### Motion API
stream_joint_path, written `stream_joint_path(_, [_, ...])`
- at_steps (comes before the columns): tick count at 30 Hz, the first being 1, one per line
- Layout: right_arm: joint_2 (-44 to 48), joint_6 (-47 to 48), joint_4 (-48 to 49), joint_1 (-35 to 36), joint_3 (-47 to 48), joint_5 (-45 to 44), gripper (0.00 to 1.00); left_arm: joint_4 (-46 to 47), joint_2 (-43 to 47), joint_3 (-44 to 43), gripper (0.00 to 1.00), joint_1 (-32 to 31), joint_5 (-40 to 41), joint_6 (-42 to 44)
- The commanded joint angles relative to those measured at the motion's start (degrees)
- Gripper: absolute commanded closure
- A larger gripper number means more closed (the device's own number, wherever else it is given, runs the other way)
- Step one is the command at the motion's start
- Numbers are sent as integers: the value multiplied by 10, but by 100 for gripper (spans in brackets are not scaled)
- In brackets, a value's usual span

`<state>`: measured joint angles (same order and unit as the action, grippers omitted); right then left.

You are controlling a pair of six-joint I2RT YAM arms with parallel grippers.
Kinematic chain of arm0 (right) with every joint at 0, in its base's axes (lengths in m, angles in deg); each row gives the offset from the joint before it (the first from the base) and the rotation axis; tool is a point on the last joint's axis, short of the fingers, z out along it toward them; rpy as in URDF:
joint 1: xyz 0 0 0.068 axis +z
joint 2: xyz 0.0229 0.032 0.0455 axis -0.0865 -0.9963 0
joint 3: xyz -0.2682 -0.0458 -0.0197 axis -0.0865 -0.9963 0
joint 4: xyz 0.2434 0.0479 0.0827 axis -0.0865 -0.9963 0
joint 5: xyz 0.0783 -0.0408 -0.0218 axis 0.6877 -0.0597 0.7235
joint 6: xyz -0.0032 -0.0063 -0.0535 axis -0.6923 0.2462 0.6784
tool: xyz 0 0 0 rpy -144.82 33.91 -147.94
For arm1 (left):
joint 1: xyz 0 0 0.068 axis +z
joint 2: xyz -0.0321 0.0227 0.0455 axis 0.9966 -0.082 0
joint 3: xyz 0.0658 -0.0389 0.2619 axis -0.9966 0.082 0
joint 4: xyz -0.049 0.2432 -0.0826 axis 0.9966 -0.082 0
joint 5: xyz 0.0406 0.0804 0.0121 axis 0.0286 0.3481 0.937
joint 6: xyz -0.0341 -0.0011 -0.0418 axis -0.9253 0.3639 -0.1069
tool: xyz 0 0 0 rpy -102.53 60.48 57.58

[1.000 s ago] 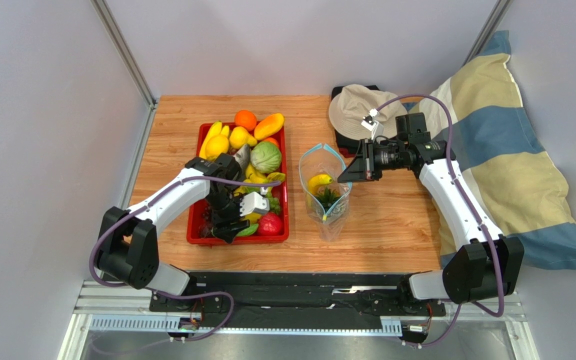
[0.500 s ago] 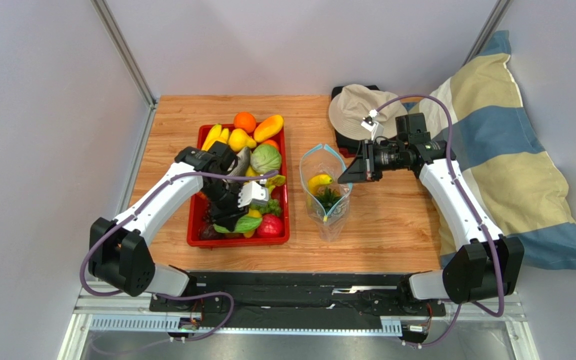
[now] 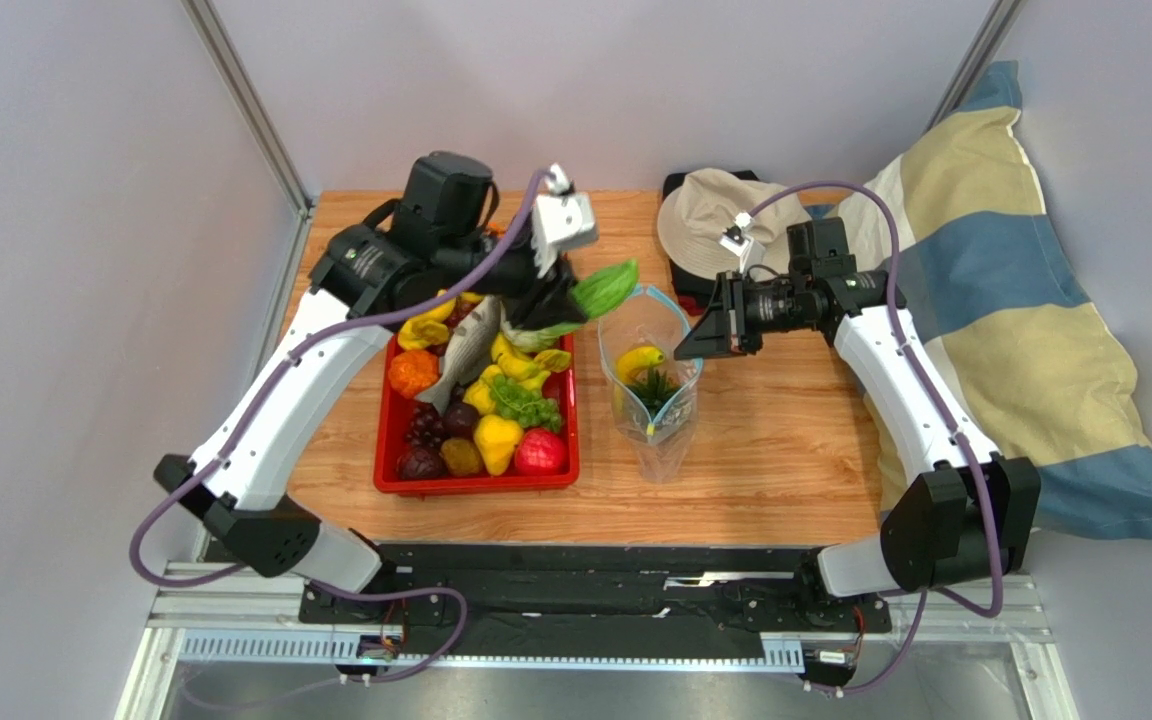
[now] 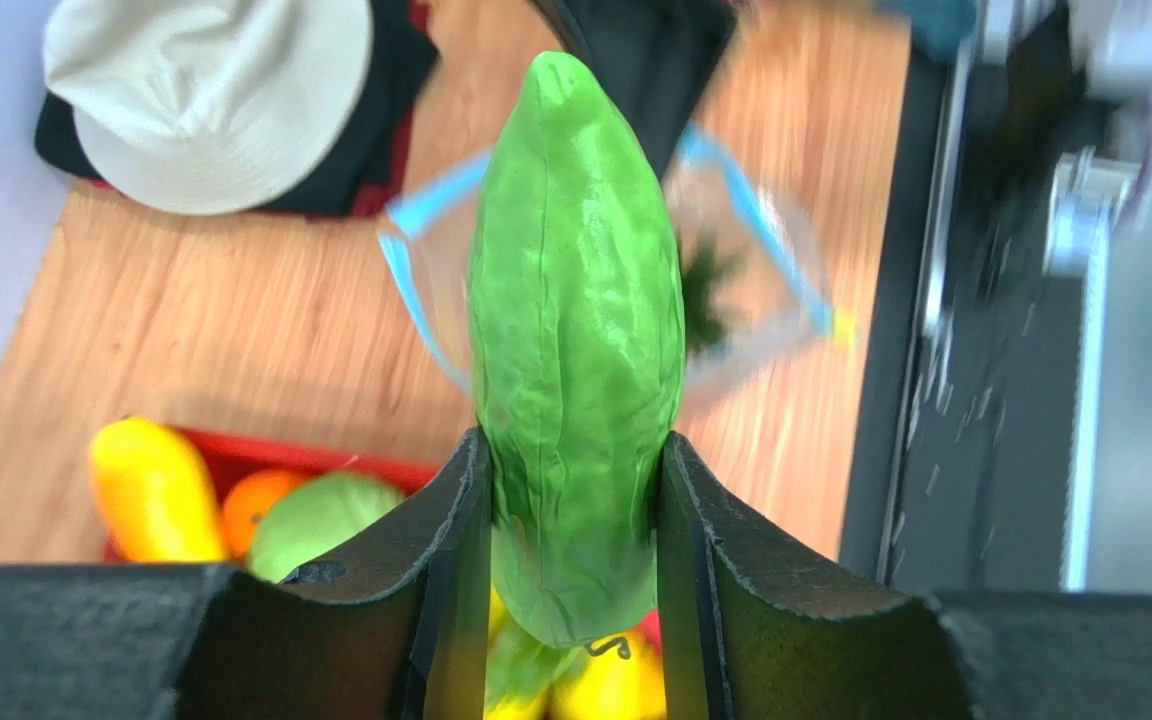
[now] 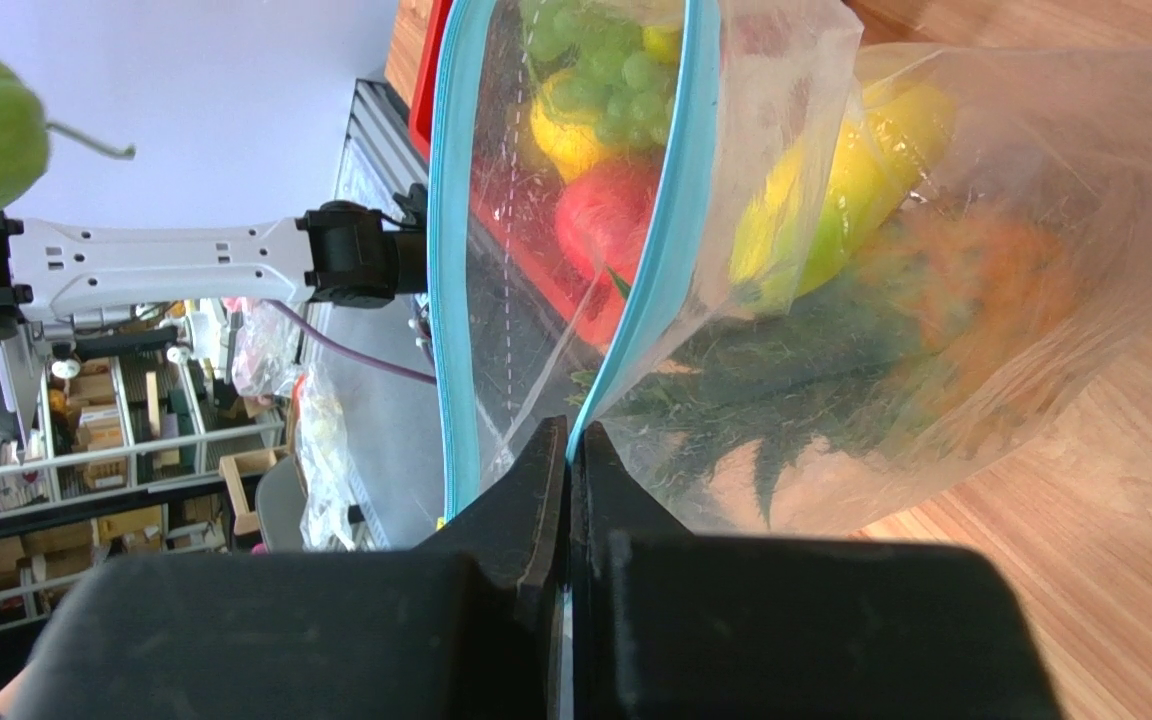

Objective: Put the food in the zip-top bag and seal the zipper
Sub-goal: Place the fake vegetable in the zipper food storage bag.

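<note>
No text, label, brand or number is legible in any view. The zip-top bag (image 3: 654, 428), standing at centre frame on the bench (image 3: 778, 435), shows no readable print. The cluttered shelving (image 5: 86, 465) at lower left of the right wrist view is too blurred to read.

the bag (image 3: 659, 437) mouth is wide open on top; the right claw (image 3: 695, 345) blocks its right rim, the red tray (image 3: 385, 450) sits just left.

Left arm (image 3: 289, 393) stands raised high, its jaws clamped half-wide; right arm (image 3: 908, 393) reaches inward, jaws pinched shut.
</note>
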<state>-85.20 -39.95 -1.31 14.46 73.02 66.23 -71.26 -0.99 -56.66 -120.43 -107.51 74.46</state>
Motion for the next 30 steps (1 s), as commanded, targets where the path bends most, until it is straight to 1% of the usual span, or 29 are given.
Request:
stream_joint_path(1, [3, -34, 18, 0, 28, -18, 100, 181, -64, -20, 100, -27, 99, -346])
stream_joint_path(2, [7, -45, 35, 0, 26, -18, 100, 197, -65, 3, 100, -38, 103, -370])
stream_joint_path(3, [9, -53, 43, 0, 21, -18, 100, 245, -53, 25, 100, -44, 118, -397])
stream_joint_path(4, [14, -65, 51, 0, 17, -18, 100, 278, -44, 52, 100, -49, 137, -443])
stream_joint_path(5, [16, -68, 66, 0, 13, -18, 100, 311, -35, 106, 100, -61, 147, -461])
stream_joint_path(6, [23, -68, 69, 0, 9, -20, 100, 372, -18, 130, 100, -70, 159, -470])
stream_joint_path(7, [24, -69, 70, 0, 4, -23, 100, 399, -11, 151, 100, -84, 203, -471])
stream_joint_path(8, [28, -66, 71, 0, 1, -23, 100, 424, -7, 185, 99, -97, 225, -468])
stream_joint_path(9, [31, -65, 71, 0, -5, -23, 100, 465, -3, 198, 97, -117, 240, -469])
stream_joint_path(10, [38, -63, 72, -1, -16, -22, 100, 478, -5, 210, 96, -124, 255, -479])
stream_joint_path(13, [60, -56, 75, -1, -37, -29, 100, 500, -19, 233, 95, -148, 281, -501])
stream_joint_path(16, [79, -44, 74, 0, -66, -40, 100, 509, -24, 258, 95, -168, 291, -509])
stream_joint_path(20, [95, -34, 61, 0, -106, -52, 100, 535, -5, 321, 95, -188, 305, -507])
stream_joint_path(23, [114, -42, 73, 0, -119, -55, 100, 524, 14, 342, 95, -202, 328, -504])
stream_joint_path(26, [130, -65, 98, -1, -128, -59, 100, 521, 24, 359, 91, -215, 333, -504])
stream_joint_path(30, [141, -93, 120, 0, -134, -44, 100, 561, 50, 394, 89, -230, 310, -486])
